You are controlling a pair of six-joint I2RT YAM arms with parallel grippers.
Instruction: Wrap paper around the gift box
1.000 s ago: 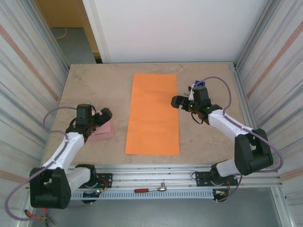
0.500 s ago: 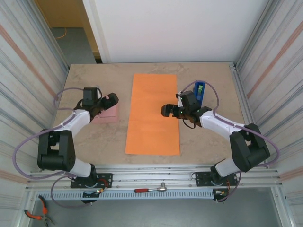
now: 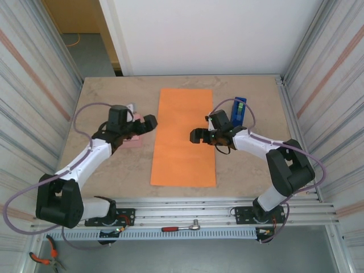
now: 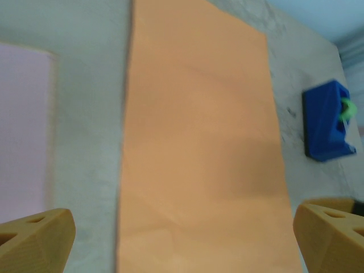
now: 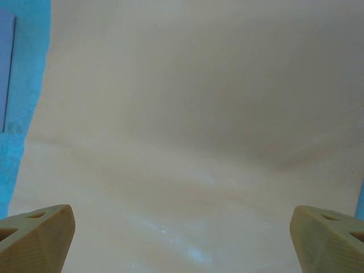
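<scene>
Top view: one paper (image 3: 185, 136) lay lengthwise at frame centre. One box (image 3: 131, 142) sat left of it, apart, partly hidden under the left gripper (image 3: 147, 124). One blue dispenser (image 3: 240, 109) stood right of the paper's upper half.

Left wrist view added the bare table strip between box and paper. Right wrist view added faint creases across the sheet.

Two arms, both bent inward. Left gripper hung by the box's right edge, jaws wide, empty. Right gripper (image 3: 199, 135) hung over the paper's right edge, jaws wide, holding nothing.
</scene>
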